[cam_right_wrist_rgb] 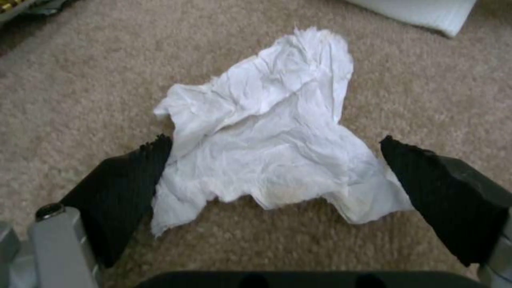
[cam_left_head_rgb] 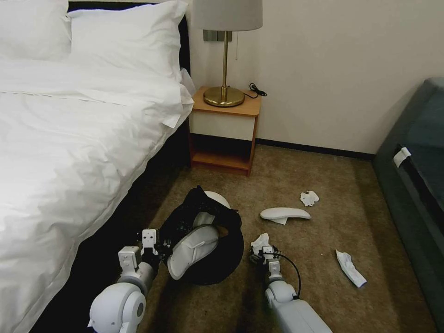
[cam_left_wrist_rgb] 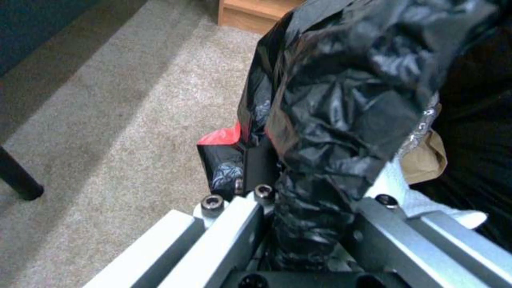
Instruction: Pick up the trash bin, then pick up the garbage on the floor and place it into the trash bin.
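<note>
Head view: the left gripper [cam_left_head_rgb: 163, 243] holds the bin [cam_left_head_rgb: 217, 259] by its bag-lined rim, near the bed [cam_left_head_rgb: 69, 152], with a slipper [cam_left_head_rgb: 192, 249] lying in its mouth. Left wrist view has the fingers [cam_left_wrist_rgb: 229, 224] pinching the black bag [cam_left_wrist_rgb: 341, 120]. To the right, the right gripper [cam_left_head_rgb: 260, 253] is low over the carpet [cam_left_head_rgb: 323, 259], fingers [cam_right_wrist_rgb: 128, 188] spread either side of a tissue [cam_right_wrist_rgb: 267, 144]. Farther right lie another slipper [cam_left_head_rgb: 284, 213] and two more tissues [cam_left_head_rgb: 309, 198] [cam_left_head_rgb: 350, 268].
</note>
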### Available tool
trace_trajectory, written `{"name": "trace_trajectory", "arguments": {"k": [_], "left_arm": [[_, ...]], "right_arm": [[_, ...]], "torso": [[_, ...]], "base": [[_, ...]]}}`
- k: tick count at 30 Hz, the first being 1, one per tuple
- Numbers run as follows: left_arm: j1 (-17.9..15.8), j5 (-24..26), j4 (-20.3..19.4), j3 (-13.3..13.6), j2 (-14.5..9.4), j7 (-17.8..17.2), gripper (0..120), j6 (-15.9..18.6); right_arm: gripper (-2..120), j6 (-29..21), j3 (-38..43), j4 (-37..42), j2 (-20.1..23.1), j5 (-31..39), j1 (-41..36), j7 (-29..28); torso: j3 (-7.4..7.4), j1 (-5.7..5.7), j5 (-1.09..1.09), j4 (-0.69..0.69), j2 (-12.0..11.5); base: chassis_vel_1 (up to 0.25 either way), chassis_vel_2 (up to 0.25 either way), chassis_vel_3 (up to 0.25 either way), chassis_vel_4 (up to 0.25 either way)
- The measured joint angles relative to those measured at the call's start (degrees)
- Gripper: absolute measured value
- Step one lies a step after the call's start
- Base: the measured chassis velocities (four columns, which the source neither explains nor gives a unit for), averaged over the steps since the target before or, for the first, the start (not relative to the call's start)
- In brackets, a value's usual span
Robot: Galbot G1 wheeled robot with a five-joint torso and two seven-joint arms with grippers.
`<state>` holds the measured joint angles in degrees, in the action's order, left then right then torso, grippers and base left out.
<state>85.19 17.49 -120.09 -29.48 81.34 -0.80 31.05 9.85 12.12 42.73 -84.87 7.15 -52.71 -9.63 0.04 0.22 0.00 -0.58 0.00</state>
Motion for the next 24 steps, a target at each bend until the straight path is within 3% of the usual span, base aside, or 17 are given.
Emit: {"name": "trace_trajectory", "arguments": {"k": [11,18,24], "left_arm": [[0.1,0.0,0.0,0.0,-0.1,0.1,0,0.0],[0.1,-0.1,-0.1,-0.1,-0.1,0.1,0,-0.1],[0.1,-0.1,-0.2,0.0,0.0,0.1,0,-0.1]], "right_arm": [[100,1.1,0.6,-1.9,-0.9,-0.5,0.4,0.3],[81,1.4,0.5,-1.8,-1.0,-0.7,0.2,0.7],[54,1.6,0.5,-1.4,-0.8,-0.8,0.0,0.7]], "torso": [[-0.01,0.00,-0.01,-0.01,0.0],[-0.01,0.00,0.01,0.01,0.0],[0.00,0.00,0.04,0.03,0.0]], "base": [[0.000,0.000,0.000,0.000],[0.000,0.000,0.000,0.000],[0.000,0.000,0.000,0.000]]}}
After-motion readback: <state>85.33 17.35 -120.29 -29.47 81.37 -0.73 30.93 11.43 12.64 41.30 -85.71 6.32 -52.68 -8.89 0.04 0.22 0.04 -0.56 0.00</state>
